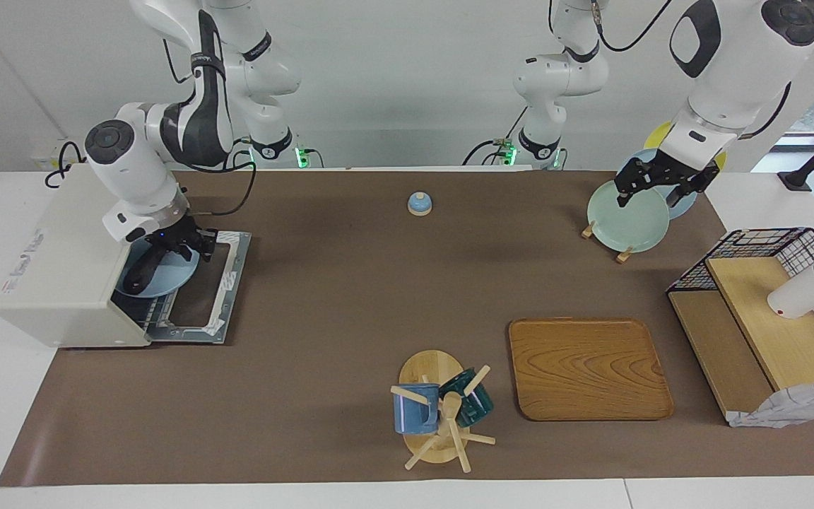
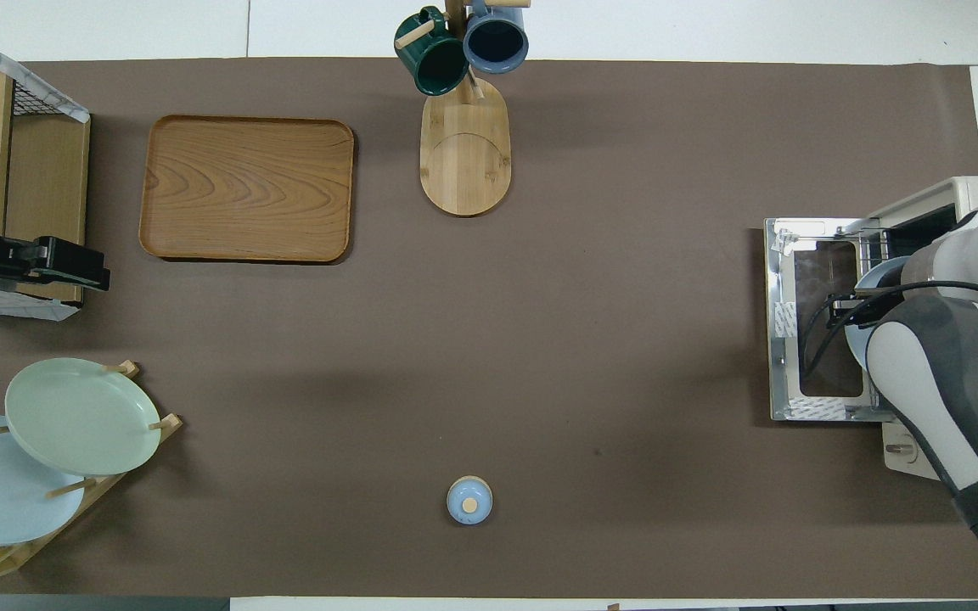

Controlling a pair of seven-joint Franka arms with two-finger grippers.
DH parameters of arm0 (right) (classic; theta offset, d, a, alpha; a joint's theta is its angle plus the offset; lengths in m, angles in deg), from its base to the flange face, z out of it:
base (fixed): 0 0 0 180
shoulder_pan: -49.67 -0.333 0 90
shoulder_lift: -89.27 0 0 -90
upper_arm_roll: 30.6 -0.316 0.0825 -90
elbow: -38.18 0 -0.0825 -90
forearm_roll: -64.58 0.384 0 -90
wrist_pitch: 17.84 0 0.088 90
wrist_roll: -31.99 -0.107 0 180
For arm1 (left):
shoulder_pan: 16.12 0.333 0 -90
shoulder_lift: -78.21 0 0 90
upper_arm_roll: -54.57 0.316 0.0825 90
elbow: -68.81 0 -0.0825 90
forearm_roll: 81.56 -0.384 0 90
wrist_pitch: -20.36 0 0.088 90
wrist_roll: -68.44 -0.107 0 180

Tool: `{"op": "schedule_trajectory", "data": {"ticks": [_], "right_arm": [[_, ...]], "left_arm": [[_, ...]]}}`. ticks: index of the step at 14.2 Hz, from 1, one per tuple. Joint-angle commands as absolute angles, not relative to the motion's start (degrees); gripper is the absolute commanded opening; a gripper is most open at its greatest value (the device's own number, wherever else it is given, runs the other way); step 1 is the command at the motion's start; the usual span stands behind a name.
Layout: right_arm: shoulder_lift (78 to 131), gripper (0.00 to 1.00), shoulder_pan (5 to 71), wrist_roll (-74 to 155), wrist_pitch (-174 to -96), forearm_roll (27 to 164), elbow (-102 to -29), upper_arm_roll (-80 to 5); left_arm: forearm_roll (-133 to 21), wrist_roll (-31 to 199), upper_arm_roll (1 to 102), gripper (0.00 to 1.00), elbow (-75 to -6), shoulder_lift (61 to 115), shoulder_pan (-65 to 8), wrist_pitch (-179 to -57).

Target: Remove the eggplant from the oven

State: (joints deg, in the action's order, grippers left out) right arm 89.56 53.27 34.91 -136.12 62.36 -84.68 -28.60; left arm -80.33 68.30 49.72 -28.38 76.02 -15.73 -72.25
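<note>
The off-white oven [image 1: 61, 261] stands at the right arm's end of the table, its door [image 1: 202, 290] folded down flat. On the rack inside rests a pale blue plate [image 1: 167, 279] carrying the dark eggplant [image 1: 144, 272], which points out toward the door. My right gripper [image 1: 179, 246] is down at the oven mouth, right at the eggplant's outer end; whether it grips is unclear. In the overhead view the right arm hides the eggplant, and only the plate's rim [image 2: 878, 270] shows. My left gripper [image 1: 654, 189] waits open beside the wire shelf.
A plate rack [image 1: 626, 215] holds green, blue and yellow plates near the left arm. A wooden tray [image 1: 589, 367], a mug tree [image 1: 439, 410], a small blue knobbed lid [image 1: 419, 203] and a wire shelf [image 1: 767, 311] stand on the brown mat.
</note>
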Motion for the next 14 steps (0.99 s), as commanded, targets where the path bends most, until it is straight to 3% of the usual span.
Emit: {"op": "schedule_trajectory", "data": {"ticks": [1, 6, 9, 10, 11, 14], "right_arm": [[87.2, 0.41, 55.7, 39.2, -139.4, 61.3, -88.6, -29.0], [87.1, 0.39, 56.1, 40.2, -142.1, 61.3, -91.0, -29.0], [86.7, 0.27, 56.0, 40.3, -144.2, 61.3, -92.4, -29.0], [86.6, 0.18, 56.0, 40.4, -144.7, 61.3, -92.8, -29.0], [86.5, 0.02, 56.0, 40.8, -144.3, 61.2, -92.8, -29.0], [86.5, 0.00, 55.2, 40.7, -142.1, 60.5, -91.7, -29.1]], "left_arm": [[-81.3, 67.9, 49.4, 1.00, -28.2, 75.7, -15.2, -71.9], [-81.3, 67.9, 49.4, 1.00, -28.2, 75.7, -15.2, -71.9], [-81.3, 67.9, 49.4, 1.00, -28.2, 75.7, -15.2, -71.9], [-81.3, 68.0, 49.4, 1.00, -28.2, 75.7, -15.2, -71.9], [-81.3, 68.0, 49.4, 1.00, -28.2, 75.7, -15.2, -71.9], [-81.3, 68.0, 49.4, 1.00, -28.2, 75.7, -15.2, -71.9]]}}
